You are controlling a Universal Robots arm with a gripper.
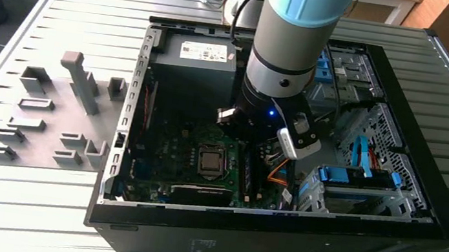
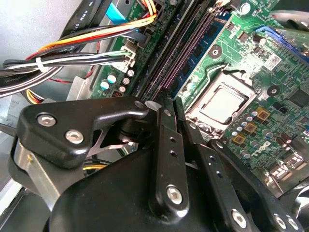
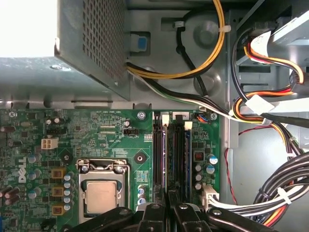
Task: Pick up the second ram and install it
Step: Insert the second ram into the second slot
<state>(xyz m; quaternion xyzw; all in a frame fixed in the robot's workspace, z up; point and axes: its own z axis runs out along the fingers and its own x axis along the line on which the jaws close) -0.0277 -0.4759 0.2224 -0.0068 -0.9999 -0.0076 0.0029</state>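
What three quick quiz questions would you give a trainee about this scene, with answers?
1. True or false: the gripper hangs over the grey fixture plate outside the computer case.
2. In the first wrist view, what sits on the motherboard beside the memory slots? A) a processor socket B) a screwdriver C) a coffee cup
3. Fill in: a bundle of coloured ___ runs near the power supply.

Key: 1 false, it is inside the case, over the memory slots. 2 A. 3 cables.
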